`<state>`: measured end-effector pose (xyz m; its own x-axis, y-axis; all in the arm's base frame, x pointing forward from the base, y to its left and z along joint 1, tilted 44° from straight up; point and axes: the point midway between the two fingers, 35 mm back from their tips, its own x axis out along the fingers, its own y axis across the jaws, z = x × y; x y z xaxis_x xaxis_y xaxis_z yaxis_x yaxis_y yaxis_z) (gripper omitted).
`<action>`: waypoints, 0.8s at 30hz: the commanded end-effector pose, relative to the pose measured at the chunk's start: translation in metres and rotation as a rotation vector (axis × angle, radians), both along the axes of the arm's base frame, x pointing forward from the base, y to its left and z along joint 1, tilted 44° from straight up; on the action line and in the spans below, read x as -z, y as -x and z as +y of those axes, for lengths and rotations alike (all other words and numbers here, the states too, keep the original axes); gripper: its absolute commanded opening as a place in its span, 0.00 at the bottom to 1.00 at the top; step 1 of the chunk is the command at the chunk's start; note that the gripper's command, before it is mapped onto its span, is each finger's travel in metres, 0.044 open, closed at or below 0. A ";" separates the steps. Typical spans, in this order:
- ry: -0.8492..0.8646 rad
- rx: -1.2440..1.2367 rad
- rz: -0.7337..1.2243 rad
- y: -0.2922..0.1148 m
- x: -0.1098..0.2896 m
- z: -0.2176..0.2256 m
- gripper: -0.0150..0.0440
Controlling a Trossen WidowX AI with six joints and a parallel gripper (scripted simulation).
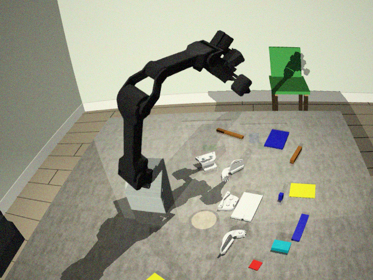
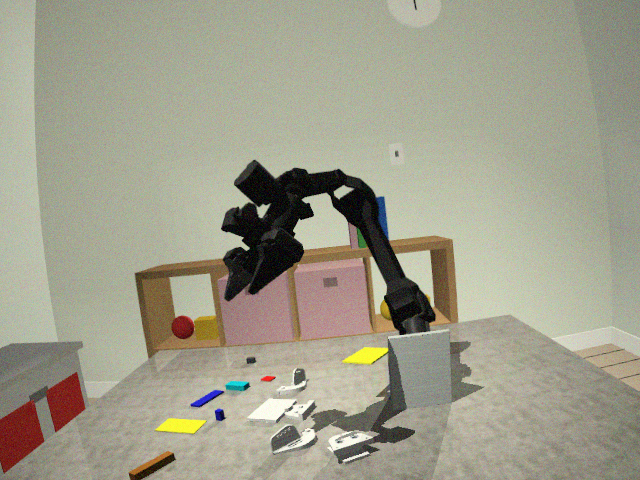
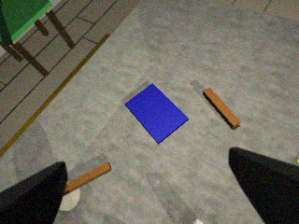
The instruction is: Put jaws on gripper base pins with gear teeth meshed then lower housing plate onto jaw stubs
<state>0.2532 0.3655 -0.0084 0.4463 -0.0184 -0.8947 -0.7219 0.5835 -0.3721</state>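
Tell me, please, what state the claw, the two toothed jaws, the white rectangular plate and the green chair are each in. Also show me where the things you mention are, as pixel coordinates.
Claw (image 1: 233, 86) (image 2: 238, 297) (image 3: 149, 161): open, nothing between its fingers, raised above the tabletop.
Toothed jaws (image 1: 235, 167) (image 1: 228, 241) (image 2: 285, 440) (image 2: 298, 383): lying apart from each other, unmeshed.
White rectangular plate (image 1: 246, 206) (image 2: 271, 409): lying flat on the tabletop, not on the jaws.
Green chair (image 1: 282, 61) (image 3: 25, 16): upright, unoccupied.

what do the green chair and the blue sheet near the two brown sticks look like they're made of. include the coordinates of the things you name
The green chair (image 1: 284, 65) (image 3: 28, 16): seemingly painted wood, its legs brown and wood-like. The blue sheet (image 1: 276, 139) (image 3: 156, 113): perhaps matt plastic or card, being thin, flat and evenly coloured.
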 end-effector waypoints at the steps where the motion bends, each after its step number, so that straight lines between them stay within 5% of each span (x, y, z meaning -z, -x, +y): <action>1: 0.099 0.046 0.031 -0.005 0.023 -0.025 1.00; 24: 0.684 0.258 0.293 0.006 0.119 -0.182 1.00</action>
<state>0.2490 0.1930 -0.1249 0.1163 -0.6493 -0.7516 -0.7163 0.4694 -0.5163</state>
